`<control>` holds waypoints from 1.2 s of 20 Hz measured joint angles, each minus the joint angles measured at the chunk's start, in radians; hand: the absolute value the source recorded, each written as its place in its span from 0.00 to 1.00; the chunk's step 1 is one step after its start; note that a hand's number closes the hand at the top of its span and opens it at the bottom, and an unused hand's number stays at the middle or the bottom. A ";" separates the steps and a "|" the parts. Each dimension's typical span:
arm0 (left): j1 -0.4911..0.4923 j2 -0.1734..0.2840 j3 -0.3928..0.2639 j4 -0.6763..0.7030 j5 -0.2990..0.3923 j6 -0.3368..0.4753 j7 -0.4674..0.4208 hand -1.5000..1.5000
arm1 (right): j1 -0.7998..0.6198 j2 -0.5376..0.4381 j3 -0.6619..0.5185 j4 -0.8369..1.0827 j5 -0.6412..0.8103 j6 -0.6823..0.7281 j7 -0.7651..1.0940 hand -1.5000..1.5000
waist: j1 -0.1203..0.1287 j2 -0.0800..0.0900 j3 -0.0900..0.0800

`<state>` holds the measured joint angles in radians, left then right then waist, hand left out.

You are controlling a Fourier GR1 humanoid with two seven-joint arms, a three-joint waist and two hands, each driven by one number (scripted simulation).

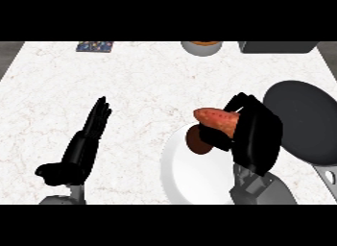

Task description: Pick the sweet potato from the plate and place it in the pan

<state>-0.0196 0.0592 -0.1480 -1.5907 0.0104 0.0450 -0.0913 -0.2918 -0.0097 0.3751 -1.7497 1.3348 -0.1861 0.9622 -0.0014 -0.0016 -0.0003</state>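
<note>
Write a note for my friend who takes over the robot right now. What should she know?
Left hand: open, resting at the left, holding nothing.
Right hand: curled round the sweet potato.
The sweet potato is over the right side of the white plate, looking lifted off it.
The black pan is just to the right with nothing in it.
Done: picked up. Left: move it right and put it in the pan.

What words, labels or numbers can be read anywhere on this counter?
None can be read.
The small dark patterned item at the counter's far edge has speckled colours, too blurred to tell any text.
The sweet potato, plate and pan carry no markings.
</note>
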 measured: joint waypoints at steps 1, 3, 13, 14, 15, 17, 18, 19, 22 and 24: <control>0.010 0.000 -0.002 -0.008 0.000 -0.001 -0.002 0.50 | -0.008 -0.005 -0.035 0.002 -0.018 -0.016 -0.009 1.00 | 0.001 0.000 0.000; 0.002 0.000 0.003 0.005 0.000 -0.005 -0.008 0.50 | 0.005 -0.015 -0.085 -0.017 -0.049 -0.037 -0.023 1.00 | 0.000 0.001 0.000; 0.003 -0.002 0.014 0.033 0.000 -0.024 -0.039 0.50 | 0.063 -0.150 -0.340 0.143 -0.166 -0.294 -0.227 1.00 | 0.003 0.003 0.001; 0.010 -0.006 0.009 0.023 -0.001 -0.021 -0.040 0.50 | 0.053 -0.170 -0.364 0.182 -0.168 -0.315 -0.248 1.00 | 0.005 0.003 0.001; 0.009 -0.010 0.007 0.027 -0.005 -0.019 -0.043 0.50 | 0.052 -0.187 -0.386 0.205 -0.171 -0.337 -0.265 1.00 | 0.005 0.003 0.001; -0.005 -0.006 0.010 0.020 0.000 -0.026 -0.026 0.50 | 0.037 -0.229 -0.440 0.290 -0.197 -0.409 -0.324 1.00 | 0.008 0.005 0.001; -0.012 -0.003 0.018 0.020 0.007 -0.030 -0.018 0.50 | 0.020 -0.240 -0.466 0.336 -0.214 -0.453 -0.350 1.00 | 0.010 0.006 0.001; -0.014 -0.007 0.014 0.009 0.005 -0.025 -0.004 0.50 | 0.011 -0.250 -0.489 0.374 -0.236 -0.493 -0.377 1.00 | 0.010 0.005 0.002; -0.013 -0.009 0.015 0.016 -0.001 -0.024 -0.011 0.50 | -0.018 -0.304 -0.550 0.479 -0.346 -0.571 -0.487 1.00 | 0.010 0.005 0.002; -0.017 -0.019 0.009 0.026 -0.009 -0.018 -0.020 0.50 | -0.061 -0.332 -0.585 0.588 -0.410 -0.617 -0.565 1.00 | 0.012 0.006 0.002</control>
<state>-0.0363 0.0399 -0.1390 -1.5649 0.0010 0.0273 -0.1117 -0.3530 -0.3414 -0.2099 -1.1619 0.9244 -0.8034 0.3968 0.0107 0.0042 0.0015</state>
